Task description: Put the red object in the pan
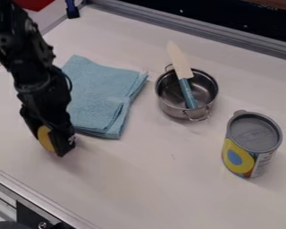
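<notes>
Yellow object (pixel 45 138) between jaws, outside pan (pixel 171 110).

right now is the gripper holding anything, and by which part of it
The gripper holds a yellow thing, partly hidden; which part is gripped cannot be told.

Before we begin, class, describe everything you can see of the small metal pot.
The pot is round, open-topped and silvery, with small loop handles on opposite sides. It stands upright on the white table, between the blue cloth and the can, touching neither. A utensil leans in it, blue handle inside, pale blade sticking out past the far rim.
</notes>
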